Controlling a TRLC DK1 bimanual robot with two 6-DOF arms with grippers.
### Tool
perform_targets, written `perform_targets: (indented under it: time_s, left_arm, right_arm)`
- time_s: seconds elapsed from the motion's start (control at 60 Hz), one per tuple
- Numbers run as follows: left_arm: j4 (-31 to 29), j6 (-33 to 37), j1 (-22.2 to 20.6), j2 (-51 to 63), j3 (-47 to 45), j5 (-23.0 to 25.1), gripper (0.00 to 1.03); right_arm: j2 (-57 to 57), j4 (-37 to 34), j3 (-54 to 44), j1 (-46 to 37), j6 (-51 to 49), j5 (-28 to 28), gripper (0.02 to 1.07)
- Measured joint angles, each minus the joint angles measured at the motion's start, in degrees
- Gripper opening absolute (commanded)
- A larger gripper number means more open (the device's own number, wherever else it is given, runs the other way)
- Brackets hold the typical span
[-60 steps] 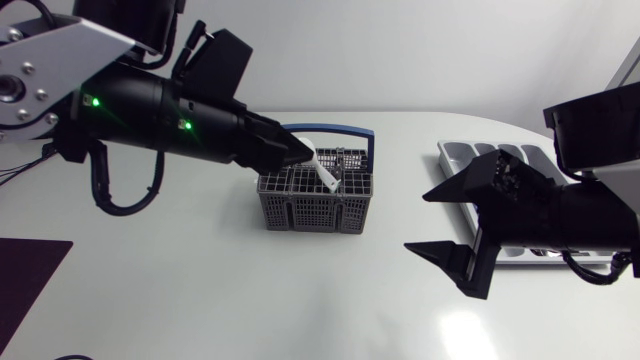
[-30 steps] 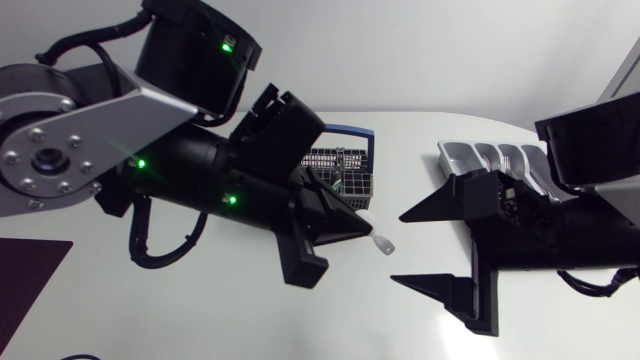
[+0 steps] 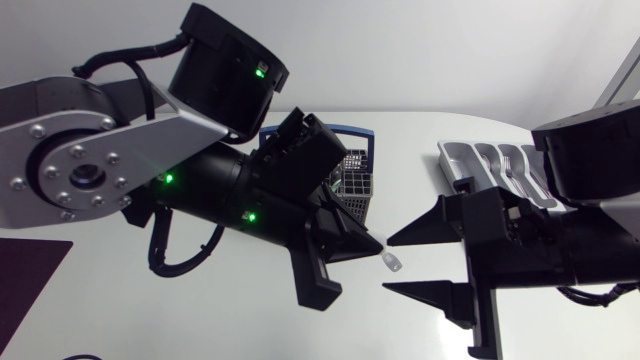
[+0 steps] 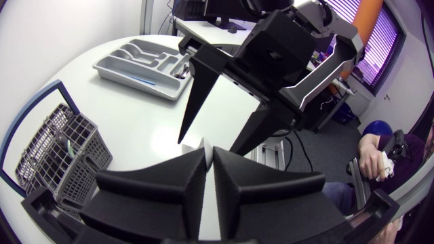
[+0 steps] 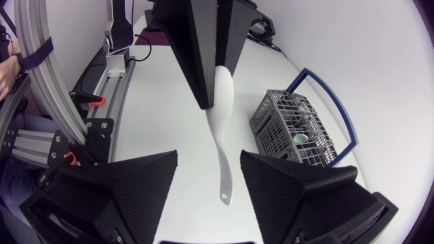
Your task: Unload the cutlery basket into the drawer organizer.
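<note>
White plastic spoon [image 5: 222, 132] is gripped at its wider end by the left gripper [image 4: 209, 154], whose jaws are closed on it. The narrow end is pointed out ahead of those fingers. The spoon is held in the air over the white table [image 3: 200, 325], between the grey cutlery basket [image 3: 357, 186] and the grey drawer organizer [image 3: 458, 160]. The right gripper [image 5: 209, 156] is placed facing the left one, jaws wide open. The spoon's narrow end is seen between its two fingers, and neither finger is touching it. The basket, with its blue handle, is partly hidden behind the left arm, and some items are left in it. Forks [image 3: 510, 160] are seen in one organizer compartment.
</note>
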Motion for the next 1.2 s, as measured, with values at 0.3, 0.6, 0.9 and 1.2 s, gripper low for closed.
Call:
perform_targets:
  time_s: [0.3, 0.6, 0.9, 1.2]
  left_arm:
    - [0.0, 0.4, -1.2, 0.4, 0.0, 0.2, 0.10]
    - [-0.2, 0.9, -1.2, 0.8, 0.0, 0.1, 0.15]
    - [-0.9, 0.9, -0.2, 0.8, 0.0, 0.0, 0.74]
    - [-1.2, -2.0, 4.7, 1.0, 4.1, -2.1, 0.89]
  right_arm:
    - [1.4, 1.7, -0.1, 0.0, 0.0, -0.2, 0.25]
    - [1.9, 1.4, -0.1, -0.3, 0.0, -1.1, 0.08]
    - [2.7, 0.1, -0.1, -1.6, -0.8, -2.4, 0.08]
    - [3.2, -1.3, -0.3, -5.7, -2.0, -2.0, 0.07]
